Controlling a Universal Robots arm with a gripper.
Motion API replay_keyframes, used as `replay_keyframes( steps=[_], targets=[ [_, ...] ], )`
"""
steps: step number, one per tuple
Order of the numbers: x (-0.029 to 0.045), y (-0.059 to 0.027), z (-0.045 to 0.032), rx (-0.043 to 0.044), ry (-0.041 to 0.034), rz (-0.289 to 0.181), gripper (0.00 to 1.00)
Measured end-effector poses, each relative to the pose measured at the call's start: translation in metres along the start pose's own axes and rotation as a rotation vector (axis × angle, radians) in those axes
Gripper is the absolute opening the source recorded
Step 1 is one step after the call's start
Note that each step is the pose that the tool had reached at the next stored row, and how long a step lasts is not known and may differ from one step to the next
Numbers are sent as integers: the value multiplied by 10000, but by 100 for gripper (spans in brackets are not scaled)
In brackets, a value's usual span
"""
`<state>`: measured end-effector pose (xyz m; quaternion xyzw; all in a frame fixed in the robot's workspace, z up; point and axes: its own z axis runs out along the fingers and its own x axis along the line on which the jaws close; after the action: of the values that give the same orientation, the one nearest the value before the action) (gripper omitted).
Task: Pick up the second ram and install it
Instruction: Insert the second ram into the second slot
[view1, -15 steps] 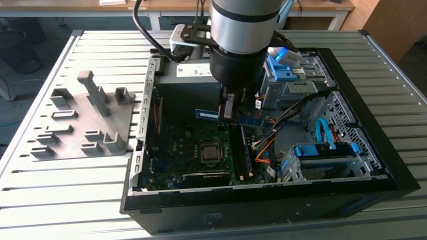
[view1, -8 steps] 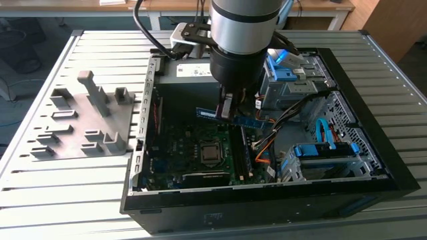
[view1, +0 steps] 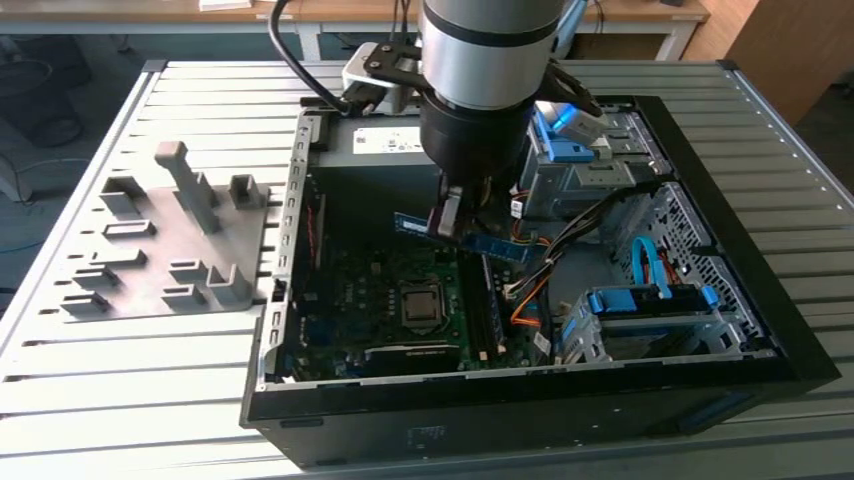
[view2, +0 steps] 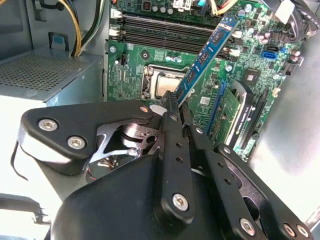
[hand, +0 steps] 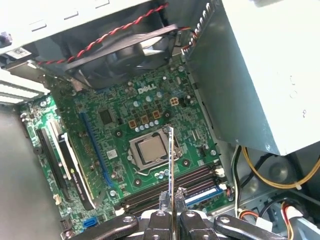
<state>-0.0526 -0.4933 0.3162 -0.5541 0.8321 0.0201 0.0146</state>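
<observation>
Open computer case (view1: 790, 340) on the table, motherboard (view1: 358, 292) inside. I see the gripper (view2: 176, 102) clamped on the second ram (view2: 207, 55), which hangs clear above the board, by the CPU socket (hand: 150, 150).

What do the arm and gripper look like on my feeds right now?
The arm is a silver-grey cylinder with a black band, turning black toward the wrist. A thick black cable loops beside it, near a light grey bracket. The gripper is matte black: flat linkage bars pinned with silver screw heads, tapering to slim jaws.
</observation>
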Motion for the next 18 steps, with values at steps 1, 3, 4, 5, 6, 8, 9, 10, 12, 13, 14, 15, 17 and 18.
replay_keyframes(
  steps=[1, 3, 4, 5, 6, 8, 9, 10, 12, 13, 14, 15, 17, 18],
  targets=[
    [0, 0, 1, 3, -2, 81, 14],
    [1, 0, 2, 11, -4, 245, 14],
    [1, -1, 3, 15, -6, 321, 14],
    [2, -1, 3, 19, -7, 403, 14],
    [2, -1, 4, 22, -8, 476, 14],
    [3, -1, 5, 29, -9, 609, 14],
    [3, -1, 6, 31, -10, 672, 14],
    [3, -1, 7, 34, -12, 738, 14],
    [3, -1, 8, 41, -14, 874, 14],
    [3, -1, 9, 44, -16, 939, 14],
    [4, -1, 10, 47, -17, 1001, 14],
    [4, -1, 11, 49, -19, 1062, 14],
    [4, -2, 13, 55, -20, 1185, 14],
    [4, -2, 13, 58, -21, 1246, 14]
  ],
)
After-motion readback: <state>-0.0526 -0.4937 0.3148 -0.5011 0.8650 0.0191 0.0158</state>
